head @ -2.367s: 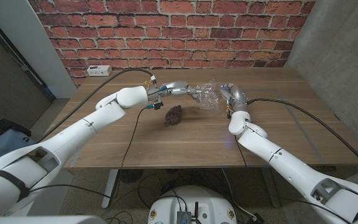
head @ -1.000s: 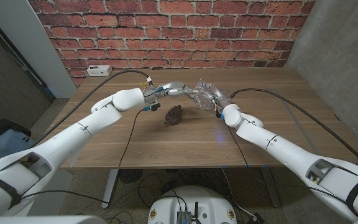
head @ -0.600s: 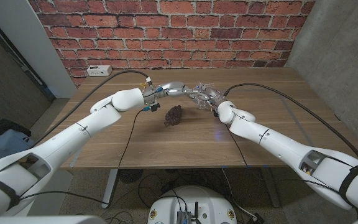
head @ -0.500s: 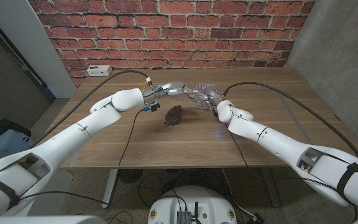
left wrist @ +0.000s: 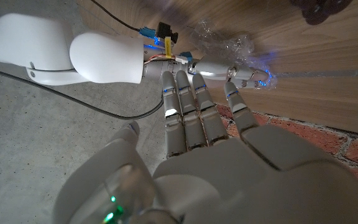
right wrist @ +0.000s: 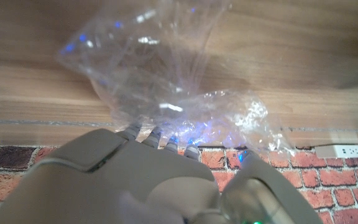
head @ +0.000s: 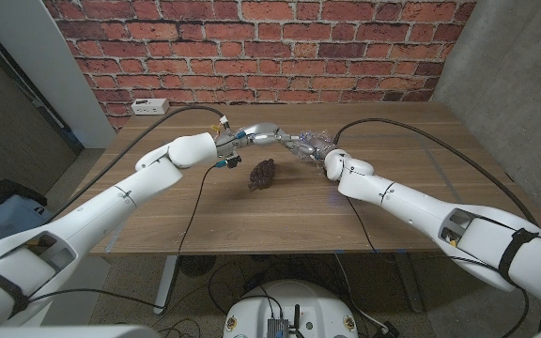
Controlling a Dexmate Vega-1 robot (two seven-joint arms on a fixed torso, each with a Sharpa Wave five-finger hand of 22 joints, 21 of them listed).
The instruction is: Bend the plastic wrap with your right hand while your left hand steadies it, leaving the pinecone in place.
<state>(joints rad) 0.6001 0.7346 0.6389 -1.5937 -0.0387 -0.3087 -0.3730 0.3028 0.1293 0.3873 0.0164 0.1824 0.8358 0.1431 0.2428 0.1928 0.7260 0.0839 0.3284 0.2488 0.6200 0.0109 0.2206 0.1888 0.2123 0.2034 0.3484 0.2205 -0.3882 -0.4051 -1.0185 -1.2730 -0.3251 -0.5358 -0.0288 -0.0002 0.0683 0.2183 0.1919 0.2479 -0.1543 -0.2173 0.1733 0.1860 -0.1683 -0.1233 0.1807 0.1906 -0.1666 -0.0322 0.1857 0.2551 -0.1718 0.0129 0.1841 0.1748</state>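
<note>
Plastic wrap (head: 303, 145) is by our right hand (head: 322, 153) and our left hand (head: 275, 137), just beyond the pinecone (head: 262, 175) on the table (head: 252, 211).

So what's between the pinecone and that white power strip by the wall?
In the head view, the left arm and its black cable cross the wooden table between the pinecone and the power strip.

Robot lab or test bay, not home. Evidence: bare wooden table (head: 280, 221) on metal legs, exposed red brick wall (head: 261, 47), raw concrete wall (head: 515, 75), white power strip (head: 148, 106) at table's far-left corner, loose cables (head: 458, 174).
</note>
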